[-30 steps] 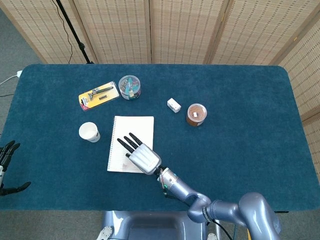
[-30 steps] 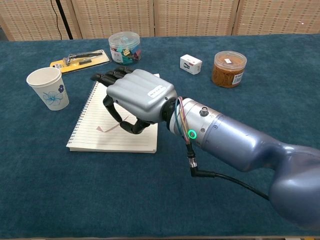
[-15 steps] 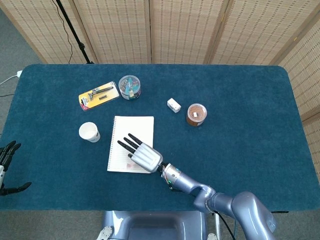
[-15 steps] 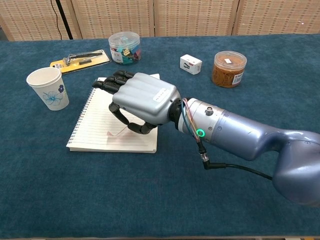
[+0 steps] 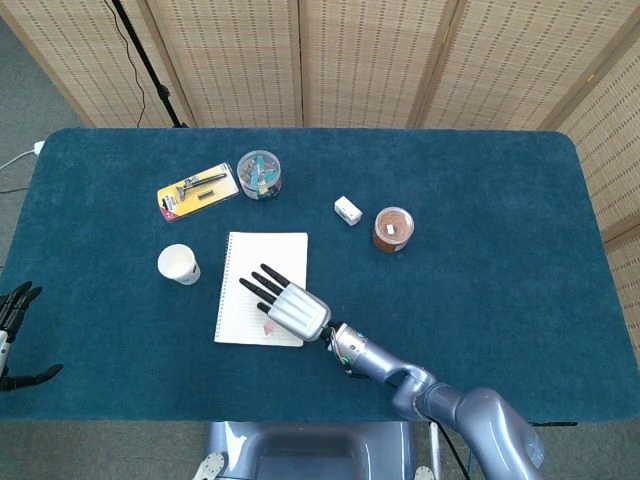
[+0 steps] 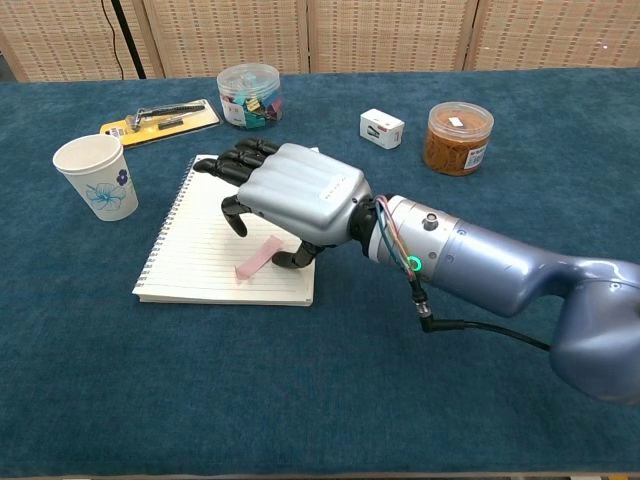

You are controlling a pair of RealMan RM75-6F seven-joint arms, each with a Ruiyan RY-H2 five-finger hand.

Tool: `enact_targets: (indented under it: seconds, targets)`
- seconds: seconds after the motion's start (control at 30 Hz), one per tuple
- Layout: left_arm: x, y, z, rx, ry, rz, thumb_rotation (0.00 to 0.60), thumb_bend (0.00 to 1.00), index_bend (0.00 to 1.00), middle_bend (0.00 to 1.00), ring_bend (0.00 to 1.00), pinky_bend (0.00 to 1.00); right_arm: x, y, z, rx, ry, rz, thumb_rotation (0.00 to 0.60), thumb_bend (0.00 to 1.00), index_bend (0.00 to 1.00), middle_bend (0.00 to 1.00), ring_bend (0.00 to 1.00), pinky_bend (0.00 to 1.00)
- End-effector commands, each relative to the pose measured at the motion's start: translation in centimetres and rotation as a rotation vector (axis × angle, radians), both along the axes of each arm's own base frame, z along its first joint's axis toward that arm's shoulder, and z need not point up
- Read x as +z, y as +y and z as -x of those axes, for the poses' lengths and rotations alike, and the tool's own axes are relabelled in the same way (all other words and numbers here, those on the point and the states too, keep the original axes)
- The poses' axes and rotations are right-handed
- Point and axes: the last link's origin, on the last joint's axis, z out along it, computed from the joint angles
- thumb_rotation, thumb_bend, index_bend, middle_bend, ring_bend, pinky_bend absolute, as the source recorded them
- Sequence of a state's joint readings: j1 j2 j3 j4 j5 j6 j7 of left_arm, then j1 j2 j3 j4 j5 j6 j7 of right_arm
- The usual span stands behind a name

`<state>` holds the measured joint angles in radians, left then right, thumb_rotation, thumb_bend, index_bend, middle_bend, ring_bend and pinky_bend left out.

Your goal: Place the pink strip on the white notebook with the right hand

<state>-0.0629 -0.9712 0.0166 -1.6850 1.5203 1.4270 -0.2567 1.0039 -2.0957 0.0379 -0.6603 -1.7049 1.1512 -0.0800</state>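
Note:
The white spiral notebook lies left of the table's middle. On its near right part the pink strip rests flat. My right hand hovers just over and behind the strip with its dark fingers spread toward the far left, holding nothing. Its thumb curls down beside the strip's right end. My left hand shows only in the head view, at the far left edge off the table, fingers apart and empty.
A paper cup stands left of the notebook. Behind it are a yellow blister pack and a clear tub of clips. A small white box and an amber jar sit to the right.
The pink strip, bent up under my right fingers before, now lies flat on the page. The hand has let go of it and shifted slightly right.

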Motion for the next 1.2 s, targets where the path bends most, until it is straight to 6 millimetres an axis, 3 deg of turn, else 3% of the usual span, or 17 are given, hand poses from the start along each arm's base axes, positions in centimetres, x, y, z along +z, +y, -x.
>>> enact_targets:
  seconds: [0.03, 0.33, 0.5, 0.57, 0.73, 0.87, 1.0, 1.1, 1.2]
  targets:
    - [0.0, 0.0, 0.0, -0.001, 0.000, 0.000, 0.600, 0.00, 0.00, 0.00, 0.00, 0.00, 0.3, -0.1, 0.0, 0.014, 0.001, 0.012, 0.600, 0.32, 0.35, 0.00, 0.00, 0.00]
    - [0.0, 0.0, 0.0, -0.004, -0.001, -0.001, 0.600, 0.00, 0.00, 0.00, 0.00, 0.00, 3.9, -1.3, -0.6, 0.080, -0.035, 0.097, 0.600, 0.32, 0.25, 0.00, 0.00, 0.00]
    - [-0.5, -0.1, -0.2, -0.016, 0.017, 0.016, 0.600, 0.00, 0.00, 0.00, 0.00, 0.00, 8.5, -2.4, 0.1, 0.081, -0.079, 0.172, 0.600, 0.30, 0.20, 0.00, 0.00, 0.00]
    - [-0.7, 0.0, -0.3, -0.025, 0.023, 0.022, 0.600, 0.00, 0.00, 0.00, 0.00, 0.00, 9.8, -2.6, 1.0, 0.069, -0.072, 0.195, 0.600, 0.24, 0.16, 0.00, 0.00, 0.00]
    - [-0.9, 0.5, -0.6, -0.060, 0.034, 0.026, 0.600, 0.00, 0.00, 0.00, 0.00, 0.00, 13.0, -3.4, 3.8, 0.010, -0.029, 0.252, 0.600, 0.09, 0.09, 0.00, 0.00, 0.00]
    - [-1.2, 1.5, -1.2, -0.107, 0.020, 0.019, 0.600, 0.00, 0.00, 0.00, 0.00, 0.00, 16.3, -4.0, 7.2, -0.086, -0.022, 0.294, 0.600, 0.06, 0.07, 0.00, 0.00, 0.00]
    - [-1.6, 3.6, -2.4, -0.163, 0.044, 0.064, 0.600, 0.00, 0.00, 0.00, 0.00, 0.00, 20.4, -3.4, 12.2, -0.204, -0.010, 0.340, 0.600, 0.02, 0.05, 0.00, 0.00, 0.00]
    - [-1.6, 4.9, -3.7, -0.204, 0.071, 0.083, 0.600, 0.00, 0.00, 0.08, 0.01, 0.00, 22.5, -2.6, 15.2, -0.281, -0.001, 0.369, 0.600, 0.00, 0.04, 0.00, 0.00, 0.00]
    - [-1.7, 6.0, -4.8, -0.238, 0.095, 0.097, 0.600, 0.00, 0.00, 0.22, 0.09, 0.02, 24.5, -1.7, 17.8, -0.391, -0.012, 0.386, 0.600, 0.00, 0.03, 0.00, 0.00, 0.00]
